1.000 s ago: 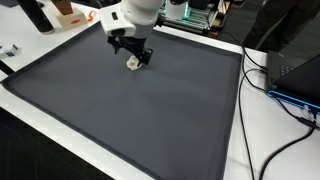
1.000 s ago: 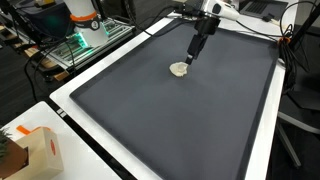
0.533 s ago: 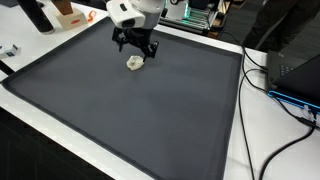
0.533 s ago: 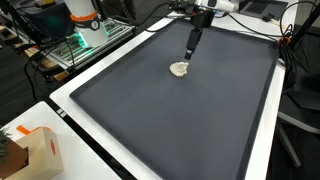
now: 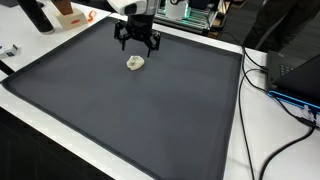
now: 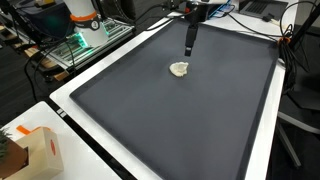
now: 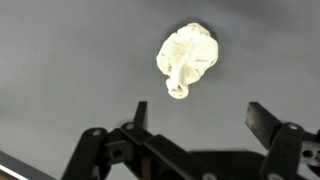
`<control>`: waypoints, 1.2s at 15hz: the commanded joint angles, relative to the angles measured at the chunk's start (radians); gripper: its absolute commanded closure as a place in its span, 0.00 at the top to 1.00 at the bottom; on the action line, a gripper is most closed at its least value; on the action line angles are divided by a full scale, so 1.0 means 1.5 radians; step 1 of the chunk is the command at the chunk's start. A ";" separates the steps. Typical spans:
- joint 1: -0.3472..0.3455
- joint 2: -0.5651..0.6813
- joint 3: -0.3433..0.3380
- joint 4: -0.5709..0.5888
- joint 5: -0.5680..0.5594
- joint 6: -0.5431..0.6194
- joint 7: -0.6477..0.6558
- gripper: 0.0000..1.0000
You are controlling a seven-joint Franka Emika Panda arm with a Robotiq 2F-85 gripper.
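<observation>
A small crumpled white wad (image 5: 135, 62) lies on the dark grey mat (image 5: 130, 110); it also shows in the other exterior view (image 6: 179, 69) and in the wrist view (image 7: 187, 58). My gripper (image 5: 137, 43) hangs above and a little behind the wad, open and empty, clear of the mat. In the wrist view the two black fingers (image 7: 200, 112) are spread wide, with bare mat between them and the wad just beyond the fingertips. In an exterior view the gripper (image 6: 189, 48) points down over the far part of the mat.
The mat lies on a white table (image 6: 70, 95). An orange and white box (image 6: 35, 150) stands at a near corner. Cables (image 5: 285, 100) and a dark device sit beside the mat. Lab equipment (image 6: 85, 30) stands at the back.
My gripper has risen up and back from the wad. The wad stays where it was on the mat.
</observation>
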 commanded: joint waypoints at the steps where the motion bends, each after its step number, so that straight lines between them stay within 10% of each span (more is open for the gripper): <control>1: -0.044 -0.053 0.030 -0.064 0.082 0.048 -0.095 1.00; 10: -0.112 -0.117 0.063 -0.083 0.367 0.028 -0.302 1.00; 18: -0.131 -0.156 0.030 -0.037 0.468 -0.078 -0.277 1.00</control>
